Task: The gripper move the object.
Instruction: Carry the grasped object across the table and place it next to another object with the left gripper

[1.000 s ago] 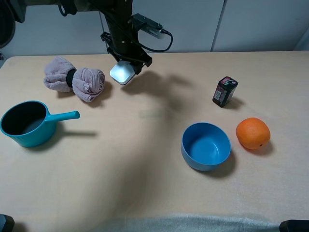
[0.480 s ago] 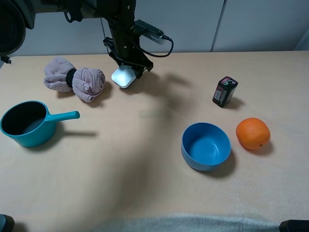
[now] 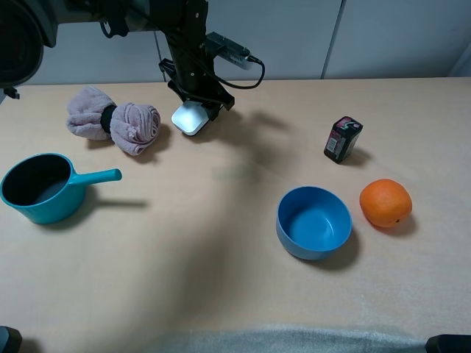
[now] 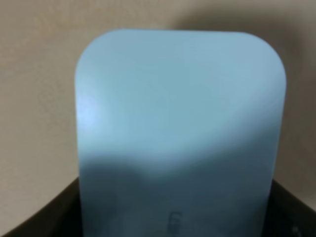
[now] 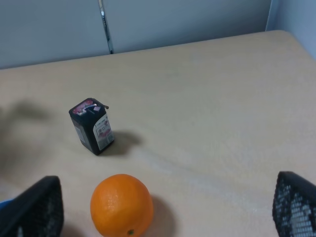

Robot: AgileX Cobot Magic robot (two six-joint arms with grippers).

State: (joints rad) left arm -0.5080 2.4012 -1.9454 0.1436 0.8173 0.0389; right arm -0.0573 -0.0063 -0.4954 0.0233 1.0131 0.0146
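Note:
The object is a flat white case with rounded corners, at the back of the table just right of the pink cloth. My left gripper is directly over it and shut on its far end, holding it tilted, low at the table surface. In the left wrist view the case fills the frame, with a faint grey mark near my black fingers at its edges. I cannot tell whether it touches the table. My right gripper is open and empty, its fingertips wide apart above the orange.
A bunched pink cloth lies left of the case. A teal saucepan sits at the left. A blue bowl, an orange and a small dark red-labelled box stand at the right.
My left gripper has moved down and slightly right with the white case, bringing it lower toward the table beside the cloth. Nothing else has moved.

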